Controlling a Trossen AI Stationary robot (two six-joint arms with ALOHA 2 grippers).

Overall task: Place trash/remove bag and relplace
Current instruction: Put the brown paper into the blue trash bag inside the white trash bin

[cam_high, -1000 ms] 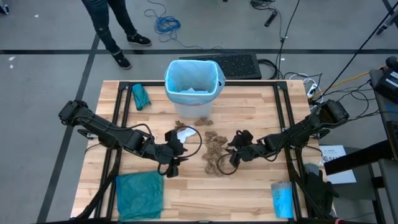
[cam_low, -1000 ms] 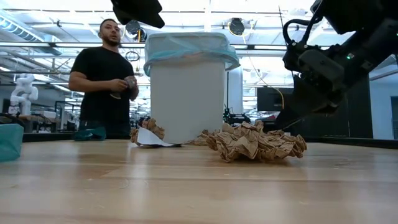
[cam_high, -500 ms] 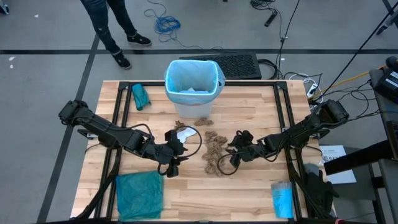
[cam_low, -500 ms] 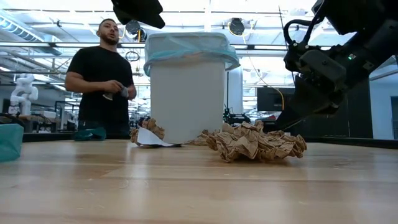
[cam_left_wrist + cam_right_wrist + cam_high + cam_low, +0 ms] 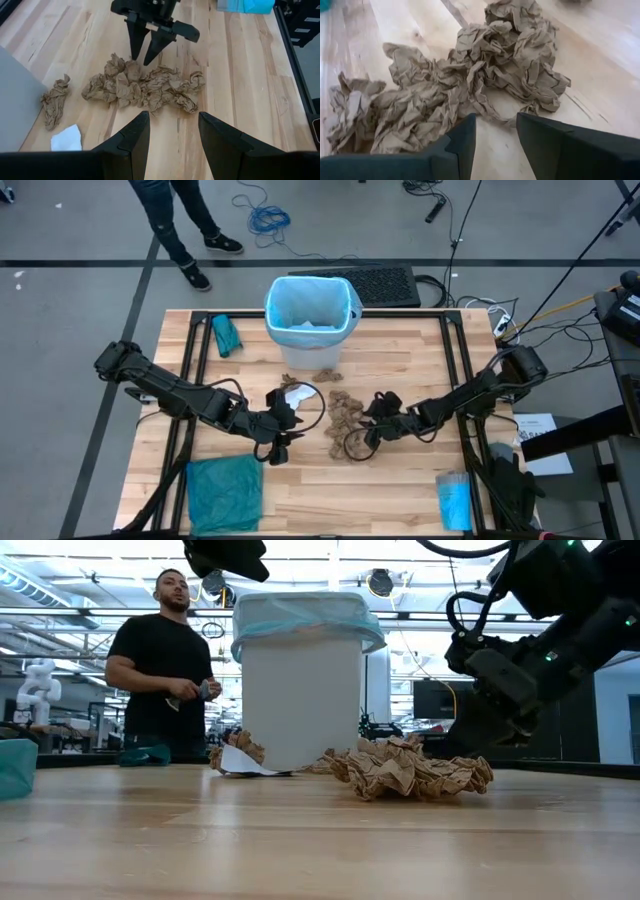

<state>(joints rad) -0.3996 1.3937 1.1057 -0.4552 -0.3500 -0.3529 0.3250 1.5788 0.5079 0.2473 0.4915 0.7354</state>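
The trash I can see is a pile of crumpled brown paper scraps (image 5: 345,420) (image 5: 145,86) (image 5: 470,82) lying on the table in front of the bin; the red-and-white tube is out of view. The white bin (image 5: 312,310) (image 5: 302,690) stands at the far middle, and the light blue bag (image 5: 300,305) lines it, folded over its rim. My right gripper (image 5: 366,422) (image 5: 495,132) is open, low, at the pile's right edge, its fingertips (image 5: 136,56) close to the paper. My left gripper (image 5: 290,425) (image 5: 172,135) is open, left of the pile, facing it.
More paper scraps (image 5: 325,372) and a white scrap (image 5: 66,139) lie by the bin's foot. A teal-green bag (image 5: 225,492) lies near left, a small teal bundle (image 5: 225,335) far left, a bright blue roll (image 5: 453,502) near right. A person (image 5: 165,660) stands beyond the far edge.
My right gripper has moved a little toward the table's left and down, closer to the paper pile. The left arm and the paper have kept still.
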